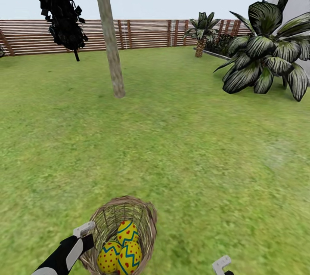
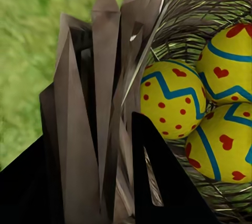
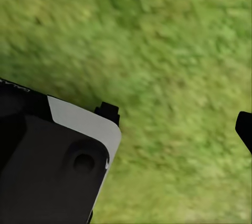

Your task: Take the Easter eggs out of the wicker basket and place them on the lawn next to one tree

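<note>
Gripping the wicker basket (image 1: 146, 219) at its rim — left gripper (image 2: 118, 145) clamped on the weave, three Easter eggs (image 1: 120, 249) nested inside, lawn (image 1: 193, 146) below. Right gripper (image 1: 221, 265) low beside — spread or pressed, cannot tell. Tree (image 1: 111, 47) well beyond.

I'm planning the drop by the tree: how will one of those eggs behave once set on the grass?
Each of the three Easter eggs is smooth and rounded, so it may slip in a pincer and probably rolls if released with any push. The lawn looks fairly flat and short, which should slow it. In the wicker basket they rest against each other, so lifting one may shift the rest.
</note>
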Tool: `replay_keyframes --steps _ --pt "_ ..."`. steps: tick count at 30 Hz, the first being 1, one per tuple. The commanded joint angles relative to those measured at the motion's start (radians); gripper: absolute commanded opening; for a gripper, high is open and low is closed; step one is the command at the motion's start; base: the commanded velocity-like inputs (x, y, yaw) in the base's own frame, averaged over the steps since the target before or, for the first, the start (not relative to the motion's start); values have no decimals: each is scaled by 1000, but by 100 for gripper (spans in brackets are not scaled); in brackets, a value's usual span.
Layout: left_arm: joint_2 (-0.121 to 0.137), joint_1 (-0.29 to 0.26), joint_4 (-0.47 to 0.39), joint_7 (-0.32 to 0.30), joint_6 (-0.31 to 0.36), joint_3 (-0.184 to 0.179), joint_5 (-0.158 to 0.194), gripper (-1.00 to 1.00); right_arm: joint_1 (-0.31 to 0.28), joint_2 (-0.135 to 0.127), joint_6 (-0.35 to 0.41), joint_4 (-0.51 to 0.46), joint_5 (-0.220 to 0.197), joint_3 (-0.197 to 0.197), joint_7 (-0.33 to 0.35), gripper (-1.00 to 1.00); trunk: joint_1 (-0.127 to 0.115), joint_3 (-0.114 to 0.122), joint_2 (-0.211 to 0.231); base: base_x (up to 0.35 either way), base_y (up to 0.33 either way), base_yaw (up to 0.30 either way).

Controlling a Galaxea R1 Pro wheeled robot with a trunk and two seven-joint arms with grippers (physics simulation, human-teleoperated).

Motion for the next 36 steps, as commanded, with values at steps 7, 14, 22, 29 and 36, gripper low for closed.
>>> replay_keyframes --steps 7,14,22,29,36 --pt "-1 -1 -3 5 4 2 17 -100 0 -1 -5 1 8 -5 3 100 1 9 -2 0 0 0" --pt "-1 -1 -3 5 4 2 17 -100 0 0 -5 1 7 -5 3 100 1 20 -2 0 0 0" --pt "-2 -1 -3 5 4 2 17 -100 0 1 -4 1 3 -5 3 100 1 30 -2 0 0 0" --pt "-2 -1 -2 5 4 2 17 -100 39 5 -4 19 0 -5 3 100 1 40 -2 0 0 0" --pt "-2 -1 -1 5 4 2 17 -100 39 5 -3 18 -3 -5 3 100 1 51 -2 0 0 -40"
